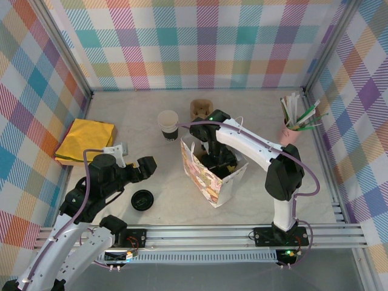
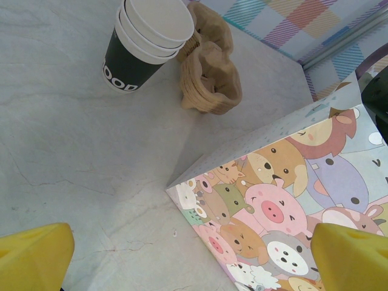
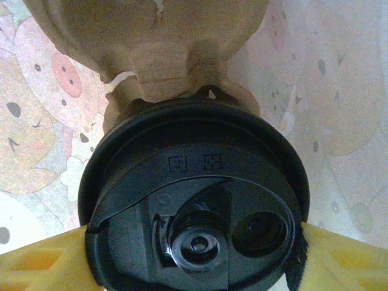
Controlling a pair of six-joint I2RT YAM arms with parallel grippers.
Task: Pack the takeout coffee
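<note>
One takeout coffee [image 3: 194, 206] clamped in right jaws, inside one bag [image 1: 203, 176]; left jaws spread.

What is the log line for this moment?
right gripper: holds coffee inside bag | left gripper: open, empty, near bag

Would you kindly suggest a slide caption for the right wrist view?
Right gripper holding the lidded takeout coffee inside the cartoon-print bag, by a pulp cup carrier.

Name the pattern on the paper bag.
The bag carries pastel cartoon animals, clearest in the left wrist view.
</note>
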